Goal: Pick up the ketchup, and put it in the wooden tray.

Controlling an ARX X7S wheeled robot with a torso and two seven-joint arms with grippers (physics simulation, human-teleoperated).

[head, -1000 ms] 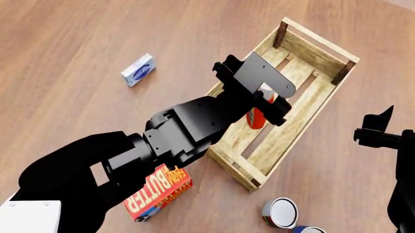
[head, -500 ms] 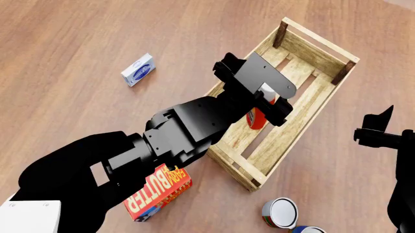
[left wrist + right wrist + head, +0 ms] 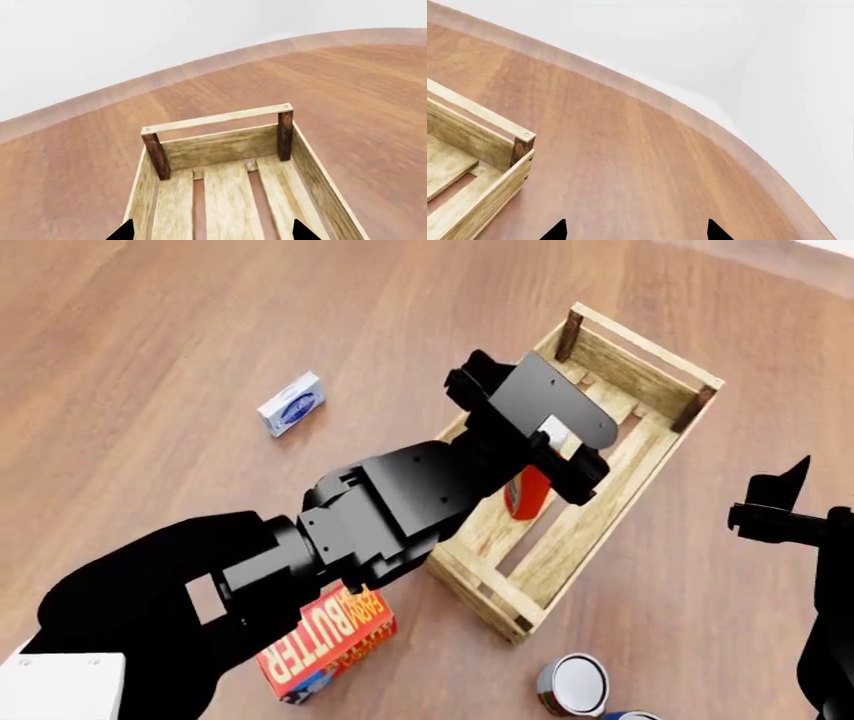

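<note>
Ketchup (image 3: 529, 492): upright inside the wooden tray (image 3: 663, 445), under the left gripper (image 3: 558, 445).
Claw: tips spread apart, apparently gripping nothing.
Risk: a withdrawing finger could clip and topple the bottle.

Left end effector (image 3: 567, 455) above the wooden tray (image 3: 663, 445) — the ketchup (image 3: 527, 492) inside, upright.

The wooden tray (image 3: 627, 470) is pale, rough-grained planks with darker brown posts. The bench (image 3: 174, 330) is smooth reddish wood, faintly satin. The ketchup (image 3: 529, 492) looks glossy orange-red plastic.
</note>
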